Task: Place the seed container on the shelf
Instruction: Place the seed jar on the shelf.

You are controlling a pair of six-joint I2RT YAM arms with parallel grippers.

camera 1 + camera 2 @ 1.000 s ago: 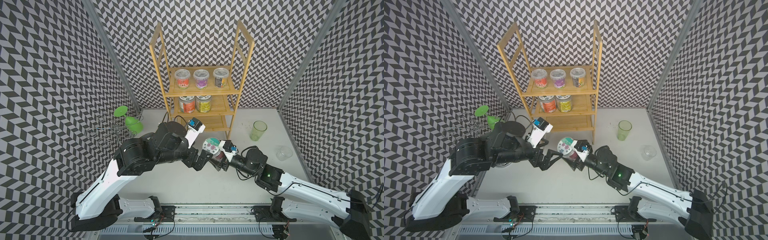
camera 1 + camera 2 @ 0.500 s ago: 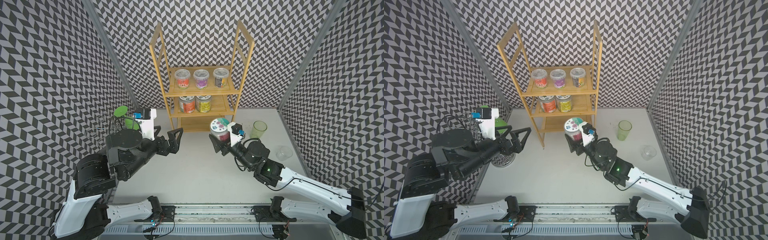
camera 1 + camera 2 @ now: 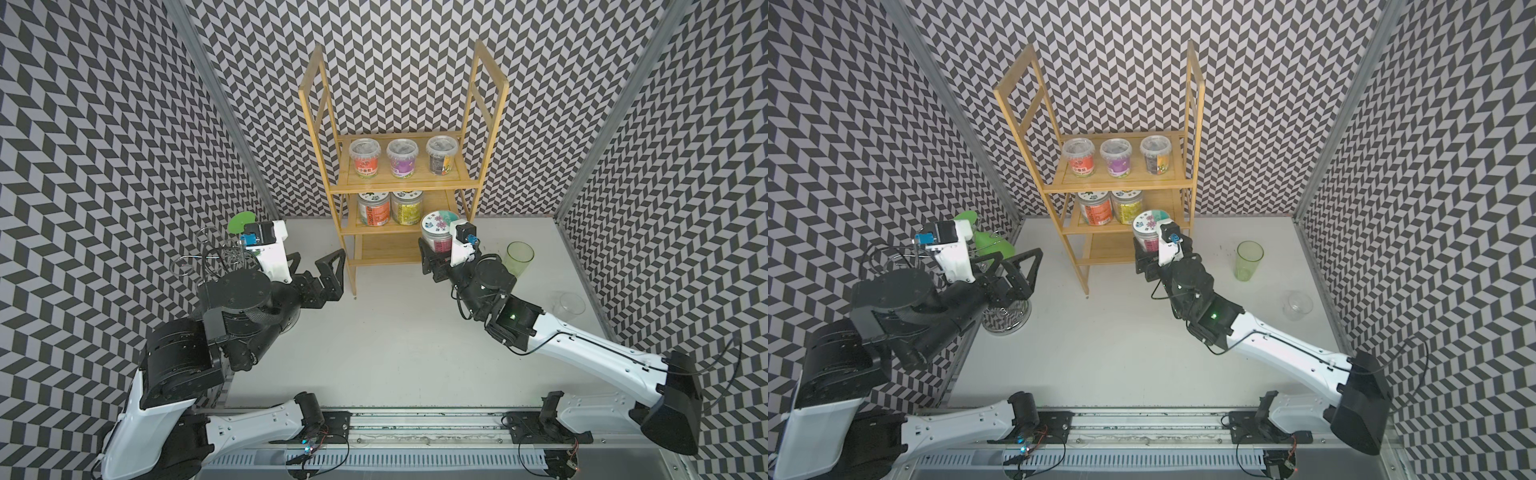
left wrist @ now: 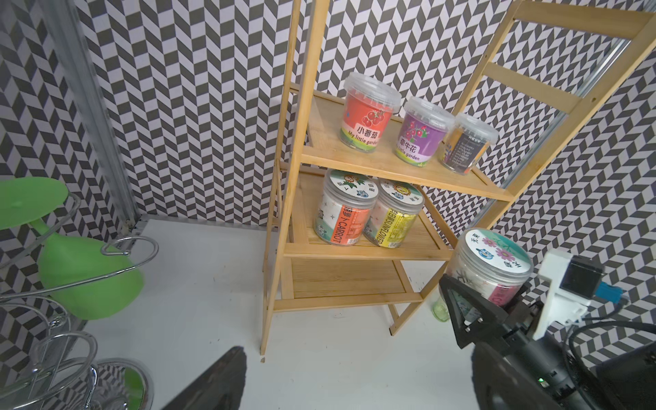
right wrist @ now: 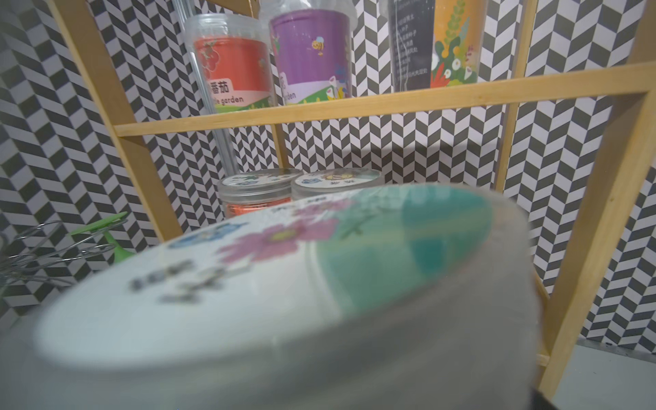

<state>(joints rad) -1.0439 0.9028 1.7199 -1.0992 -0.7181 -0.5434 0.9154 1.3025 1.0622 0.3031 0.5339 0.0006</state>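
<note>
The seed container [image 3: 438, 226] [image 3: 1149, 226] is a clear jar with a white and teal flower lid. It is upright in the air, and my right gripper [image 3: 434, 255] [image 3: 1148, 259] is shut on its lower body. It hangs just in front of the shelf [image 3: 399, 188] [image 3: 1117, 188], near the right front post and about level with the middle board. In the right wrist view its lid [image 5: 248, 284] fills the foreground below the shelf's upper board [image 5: 319, 110]. My left gripper [image 3: 316, 264] [image 3: 1007, 266] is open and holds nothing, left of the shelf's front leg.
Three lidded tubs [image 3: 401, 158] stand on the upper board, and two jars [image 3: 388, 210] on the middle board's left part. A green cup [image 3: 519, 257] and a clear cup [image 3: 571, 305] stand at the right. A chrome wire stand [image 3: 216, 259] with a green goblet [image 4: 88, 277] is at the left.
The right gripper carried the seed container from mid-table up to the shelf's front right. The left arm drew back to the left, its gripper still open.
</note>
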